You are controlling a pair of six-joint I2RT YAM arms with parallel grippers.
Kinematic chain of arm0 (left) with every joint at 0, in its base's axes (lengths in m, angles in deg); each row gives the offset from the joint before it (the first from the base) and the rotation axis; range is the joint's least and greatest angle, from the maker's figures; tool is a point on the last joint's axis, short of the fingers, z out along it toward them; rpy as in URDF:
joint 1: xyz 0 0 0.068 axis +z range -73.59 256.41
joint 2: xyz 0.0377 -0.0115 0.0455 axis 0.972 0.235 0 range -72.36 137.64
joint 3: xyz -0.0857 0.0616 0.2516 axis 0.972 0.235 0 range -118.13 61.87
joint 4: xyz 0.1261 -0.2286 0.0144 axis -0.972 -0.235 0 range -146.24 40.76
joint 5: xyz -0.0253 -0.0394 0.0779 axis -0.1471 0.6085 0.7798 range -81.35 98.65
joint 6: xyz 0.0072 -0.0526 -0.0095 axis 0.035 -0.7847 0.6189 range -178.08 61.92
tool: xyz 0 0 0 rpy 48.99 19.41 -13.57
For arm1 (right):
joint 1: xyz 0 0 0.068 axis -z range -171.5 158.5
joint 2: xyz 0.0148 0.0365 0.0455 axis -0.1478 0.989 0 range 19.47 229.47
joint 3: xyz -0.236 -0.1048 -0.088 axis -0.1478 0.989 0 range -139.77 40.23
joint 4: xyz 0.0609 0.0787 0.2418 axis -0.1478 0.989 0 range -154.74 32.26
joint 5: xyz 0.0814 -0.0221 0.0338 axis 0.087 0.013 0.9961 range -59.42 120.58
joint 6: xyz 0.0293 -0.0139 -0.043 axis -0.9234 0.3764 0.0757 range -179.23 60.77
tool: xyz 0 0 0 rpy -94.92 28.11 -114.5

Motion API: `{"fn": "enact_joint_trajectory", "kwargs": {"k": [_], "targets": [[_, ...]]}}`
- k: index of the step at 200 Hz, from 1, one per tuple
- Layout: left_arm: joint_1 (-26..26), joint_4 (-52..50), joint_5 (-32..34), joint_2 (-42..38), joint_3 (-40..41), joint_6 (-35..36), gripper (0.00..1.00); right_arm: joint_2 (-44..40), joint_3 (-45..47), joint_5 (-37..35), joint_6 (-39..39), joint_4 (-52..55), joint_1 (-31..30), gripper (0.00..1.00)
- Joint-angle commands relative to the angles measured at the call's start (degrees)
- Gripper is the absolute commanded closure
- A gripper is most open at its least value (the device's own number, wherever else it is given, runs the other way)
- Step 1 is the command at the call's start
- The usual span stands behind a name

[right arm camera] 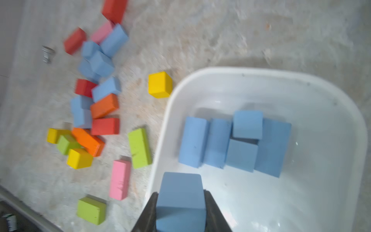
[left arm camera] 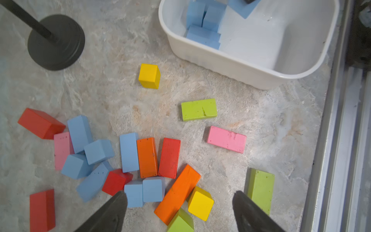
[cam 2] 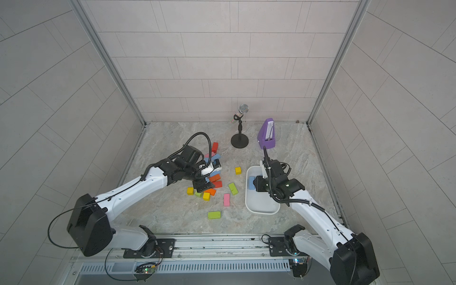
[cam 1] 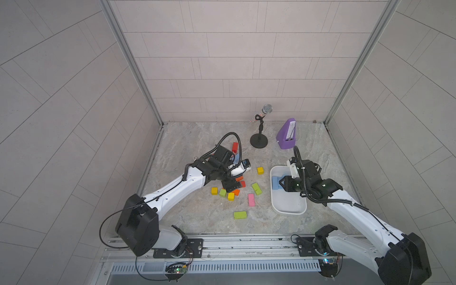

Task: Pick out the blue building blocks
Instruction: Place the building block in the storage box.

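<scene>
Several blue building blocks (left arm camera: 129,152) lie on the marble table among the other coloured blocks, two blue cubes (left arm camera: 153,189) close to one fingertip of my left gripper (left arm camera: 179,197). That gripper hangs open above the pile (cam 1: 228,185), holding nothing. More blue blocks (right arm camera: 230,144) lie side by side in the white tub (right arm camera: 301,84). Over the tub's left side, my right gripper (right arm camera: 180,192) is shut on a blue cube (right arm camera: 180,200). In both top views the right gripper (cam 1: 281,183) (cam 2: 255,183) sits above the tub (cam 1: 288,209).
Red, orange, yellow, green and pink blocks mix with the blue ones; a yellow cube (left arm camera: 149,76), a green brick (left arm camera: 198,109) and a pink brick (left arm camera: 226,139) lie between pile and tub. A microphone stand (cam 1: 259,142) and a purple metronome (cam 1: 286,134) stand at the back.
</scene>
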Motion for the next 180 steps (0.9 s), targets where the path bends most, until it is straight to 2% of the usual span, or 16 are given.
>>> {"fn": "enact_joint_trajectory", "kwargs": {"k": [1,112,180], "targets": [[0.37,6.15,3.64,-1.2,2.4,-2.97,0.12,2.17,2.48,-3.11,1.76,1.74,-0.15,0.81],[0.86,5.24,4.88,-0.77,2.71,-2.71,0.12,13.55,4.17,5.96,-1.68,-11.78,-1.35,0.79],[1.26,5.28,4.03,-1.1,3.42,-1.81,0.12,16.14,4.15,8.48,-2.47,-14.22,-1.6,0.58]]}}
